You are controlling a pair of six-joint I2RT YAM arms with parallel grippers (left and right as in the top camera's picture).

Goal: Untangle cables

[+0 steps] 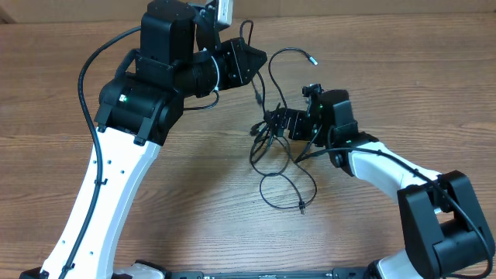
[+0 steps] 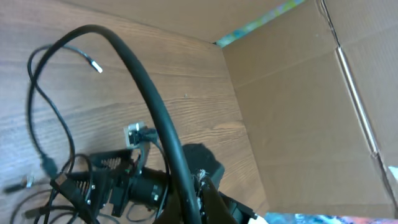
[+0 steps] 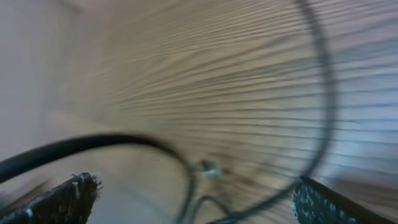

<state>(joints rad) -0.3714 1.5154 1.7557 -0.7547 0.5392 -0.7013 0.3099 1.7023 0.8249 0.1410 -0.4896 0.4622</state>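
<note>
At upper centre-left of the overhead view, the left hand (image 1: 260, 58) is poised over the wooden tabletop (image 1: 201, 201) with its fingers pressed fully together. A thin cord is looping just beside it, though whether the hand is pinching that cord cannot be told. In the middle of the frame the cables (image 1: 263, 139) are lying in a loose black tangle on the tabletop, one silver plug (image 1: 312, 59) curling toward the top and a dark plug (image 1: 301, 205) trailing toward the bottom. From the lower right, the right hand (image 1: 273, 124) is reaching into the tangle's upper part. Its fingers (image 3: 74, 193) are standing wide apart in the wrist view, a blurred cord running between them. A cardboard wall (image 2: 298, 112) is filling the right of the left wrist view.
</note>
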